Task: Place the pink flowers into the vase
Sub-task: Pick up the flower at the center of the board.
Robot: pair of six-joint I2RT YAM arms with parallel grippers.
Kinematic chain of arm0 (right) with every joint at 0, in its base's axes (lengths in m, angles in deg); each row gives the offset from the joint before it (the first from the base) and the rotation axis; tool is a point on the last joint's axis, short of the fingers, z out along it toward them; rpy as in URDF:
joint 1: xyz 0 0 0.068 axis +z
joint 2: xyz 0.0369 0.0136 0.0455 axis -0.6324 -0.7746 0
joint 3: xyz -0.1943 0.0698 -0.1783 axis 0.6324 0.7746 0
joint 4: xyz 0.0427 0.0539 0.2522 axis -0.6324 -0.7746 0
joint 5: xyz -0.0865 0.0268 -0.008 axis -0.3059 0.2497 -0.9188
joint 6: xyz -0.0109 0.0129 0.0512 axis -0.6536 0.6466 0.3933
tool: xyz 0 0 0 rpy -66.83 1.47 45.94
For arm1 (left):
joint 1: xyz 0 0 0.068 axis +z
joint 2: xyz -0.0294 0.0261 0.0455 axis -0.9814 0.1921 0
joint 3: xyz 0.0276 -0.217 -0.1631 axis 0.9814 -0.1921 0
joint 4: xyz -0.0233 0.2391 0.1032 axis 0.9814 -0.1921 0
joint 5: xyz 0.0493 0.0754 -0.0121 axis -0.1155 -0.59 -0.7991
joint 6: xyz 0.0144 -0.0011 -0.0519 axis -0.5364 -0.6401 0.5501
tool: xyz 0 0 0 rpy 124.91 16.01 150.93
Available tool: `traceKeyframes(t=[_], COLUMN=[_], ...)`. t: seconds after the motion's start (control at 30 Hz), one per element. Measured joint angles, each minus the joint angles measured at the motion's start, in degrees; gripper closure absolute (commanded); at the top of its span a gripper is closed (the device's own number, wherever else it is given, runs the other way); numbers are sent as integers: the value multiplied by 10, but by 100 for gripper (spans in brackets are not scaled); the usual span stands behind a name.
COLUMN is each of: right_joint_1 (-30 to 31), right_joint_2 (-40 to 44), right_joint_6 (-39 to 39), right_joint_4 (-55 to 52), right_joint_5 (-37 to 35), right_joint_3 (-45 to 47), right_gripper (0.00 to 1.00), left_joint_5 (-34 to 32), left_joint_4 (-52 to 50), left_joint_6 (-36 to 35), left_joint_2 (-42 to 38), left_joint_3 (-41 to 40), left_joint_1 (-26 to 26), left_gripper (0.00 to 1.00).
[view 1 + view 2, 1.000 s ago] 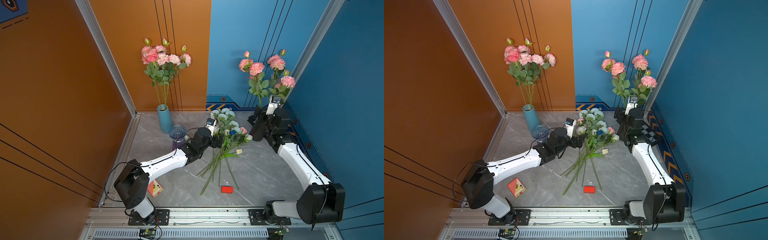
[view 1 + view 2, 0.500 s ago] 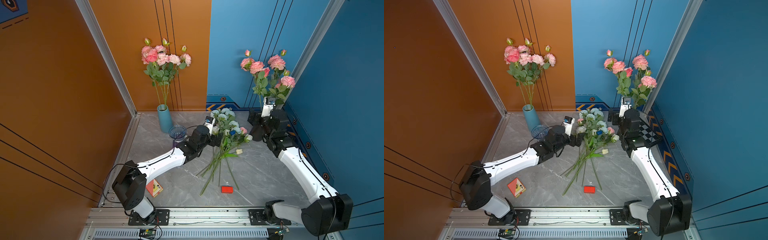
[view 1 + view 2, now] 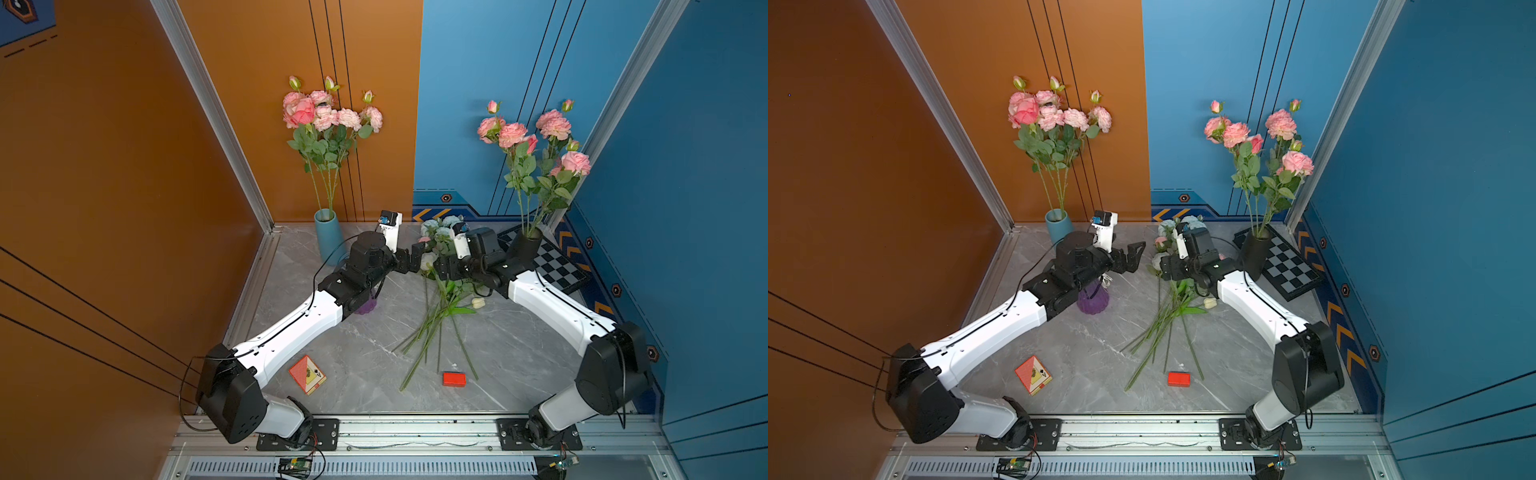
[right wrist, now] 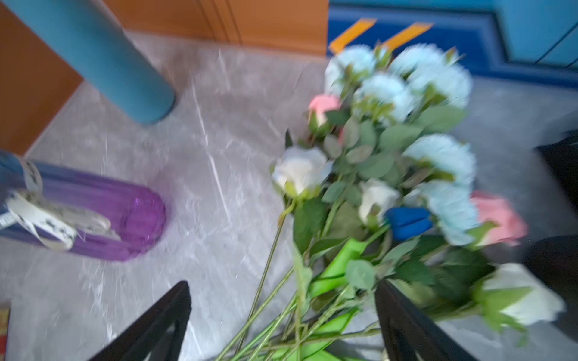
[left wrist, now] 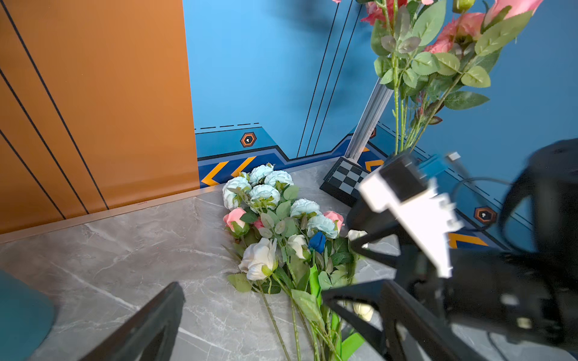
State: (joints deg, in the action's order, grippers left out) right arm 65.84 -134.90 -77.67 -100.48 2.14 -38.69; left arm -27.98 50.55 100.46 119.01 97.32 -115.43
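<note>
The right hand (image 3: 1152, 268) hangs over the heap of loose artificial flowers (image 3: 1173, 291) at the centre of a top view, its two black fingers (image 4: 156, 322) spread wide with nothing between them; green stems (image 4: 275, 315) pass under the gap in the right wrist view, which is blurred. The left hand (image 3: 1133, 253) hovers just left of the same heap, equally wide open and empty.

The pink flowers still loose are few: rose-shaped pink heads (image 5: 235, 218) tucked among pale blue ruffled blooms (image 5: 264, 195) and white tulip-like ones (image 5: 259, 259), at the heap's upper end. Their long axis runs from those heads down and left toward the bare stem tips (image 3: 405, 384) at lower centre of the frame. Other pink sprays already stand in the tall teal cylindrical vase (image 3: 328, 237) at upper left and in the black vase (image 3: 525, 249) at right.

The right hand looks nearer the stems, but still well above them. A purple ribbed glass vase (image 3: 1093, 300) stands under the left arm on the grey marbled surface (image 3: 1084, 365).
</note>
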Motion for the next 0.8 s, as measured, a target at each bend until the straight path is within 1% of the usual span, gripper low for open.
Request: traceKeyframes(t=[0.07,0.2,0.27,0.33,0.5,0.63,0.8], right_joint_1=[11,31,39,44,43,43,43], right_joint_2=[-28,-66,-84,-106,-155,-175,-201], right_joint_6=[15,35,43,52,62,64,63], right_joint_4=[-15,-31,-34,-34,-35,-39,-43], right_joint_5=[17,39,47,50,53,53,47], right_joint_3=[0,-4,-9,-16,-31,-43,-79], right_gripper=[22,25,29,32,36,41,48], left_joint_5=[9,21,23,29,43,47,49], left_joint_4=[-10,-23,-25,-26,-26,-26,-26], left_joint_6=[-7,-13,-13,-13,-10,-9,-8], left_joint_2=[-7,-23,-31,-37,-39,-39,-39], left_joint_3=[0,0,0,0,-2,-2,-2], left_joint_1=[11,34,40,40,39,39,39], left_gripper=[2,1,1,2,1,1,1])
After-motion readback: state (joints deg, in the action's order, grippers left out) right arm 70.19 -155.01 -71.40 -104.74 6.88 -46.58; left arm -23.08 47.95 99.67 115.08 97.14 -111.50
